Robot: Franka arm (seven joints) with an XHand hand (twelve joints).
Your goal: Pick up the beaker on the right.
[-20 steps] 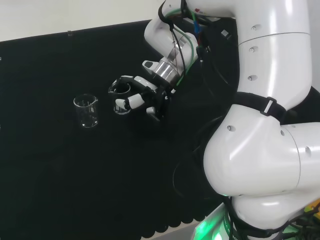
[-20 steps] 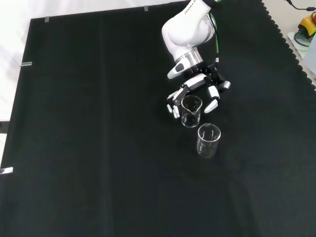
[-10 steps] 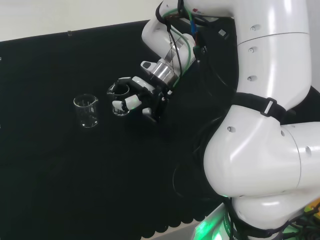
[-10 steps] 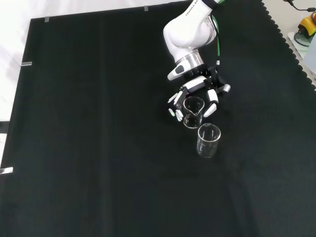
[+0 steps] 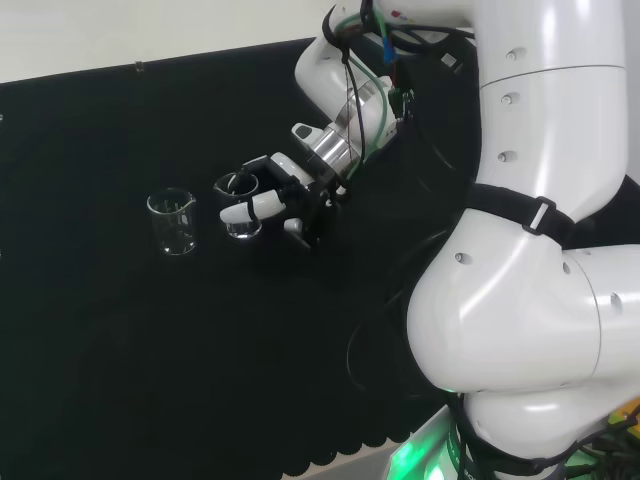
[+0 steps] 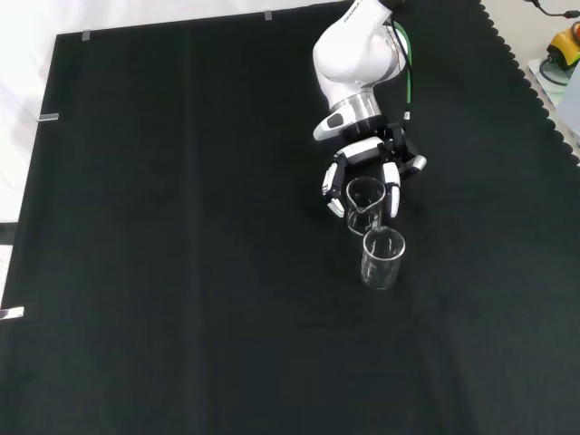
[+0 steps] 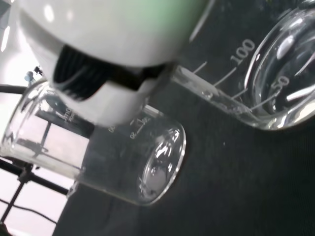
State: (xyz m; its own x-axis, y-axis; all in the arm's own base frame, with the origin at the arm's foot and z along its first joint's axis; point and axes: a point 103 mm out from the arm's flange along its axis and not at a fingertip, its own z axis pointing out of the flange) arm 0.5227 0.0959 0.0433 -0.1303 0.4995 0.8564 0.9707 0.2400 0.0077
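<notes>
Curling its fingers point(image 6: 391, 192) around a clear glass beaker point(image 6: 363, 205), the hand point(image 6: 367, 174) grips it above the black cloth point(image 6: 181, 272). In the front view, a second beaker point(image 6: 382, 258) stands just beside, at five o'clock.

arm reaching out, hand point(image 6: 366, 178) — fingers curled

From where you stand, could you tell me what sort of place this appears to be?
Probably a robotics lab bench set up for glassware handling: a black cloth covers the bench, two clear graduated beakers stand on it, one inside the hand, the other beaker beside it.
</notes>
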